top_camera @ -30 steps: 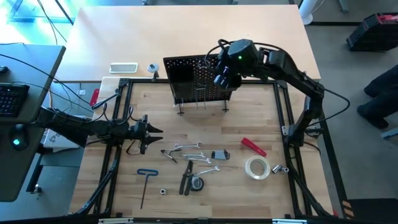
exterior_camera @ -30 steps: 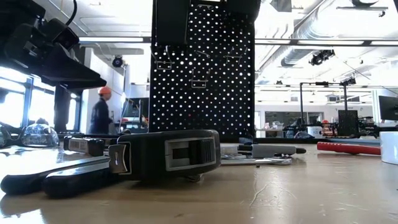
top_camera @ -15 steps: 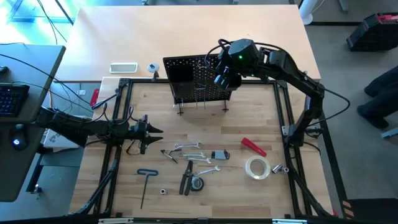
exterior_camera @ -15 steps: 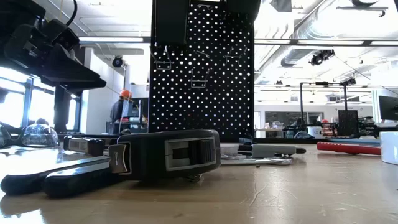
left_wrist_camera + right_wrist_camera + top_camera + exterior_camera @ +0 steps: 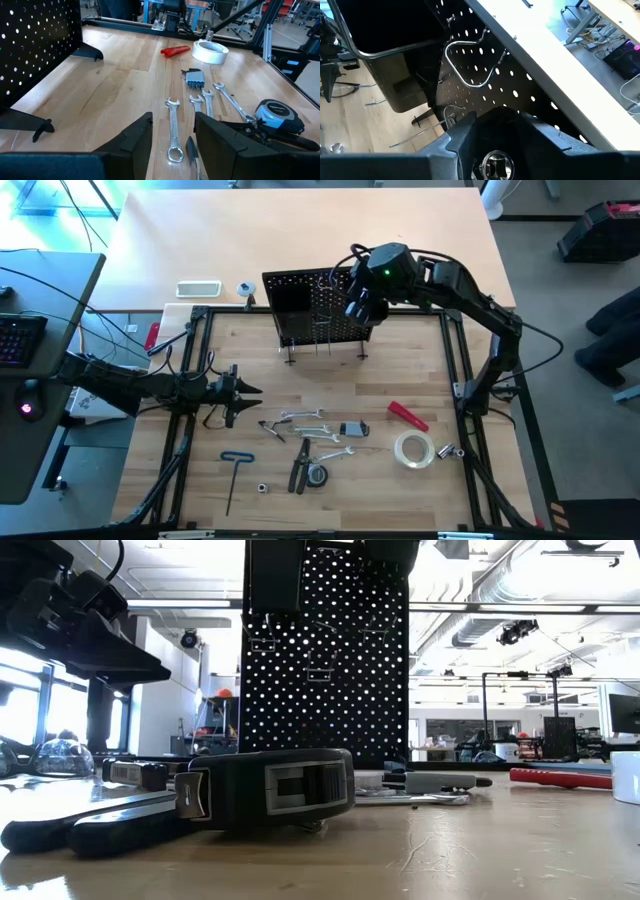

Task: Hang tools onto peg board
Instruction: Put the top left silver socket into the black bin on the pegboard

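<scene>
My right end effector (image 5: 362, 308) is hanging over the peg board (image 5: 320, 310) with a chrome socket between its fingers. The left end effector (image 5: 247, 390) is idling open, near the wrenches (image 5: 304, 420) lying on the worktop (image 5: 420, 370).

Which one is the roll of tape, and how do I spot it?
Find the black peg board standing at the table's far side, then look nearer, past the red-handled tool. The tape roll lies flat just beyond it: a pale ring with a hole, the only round white thing among the tools.
</scene>
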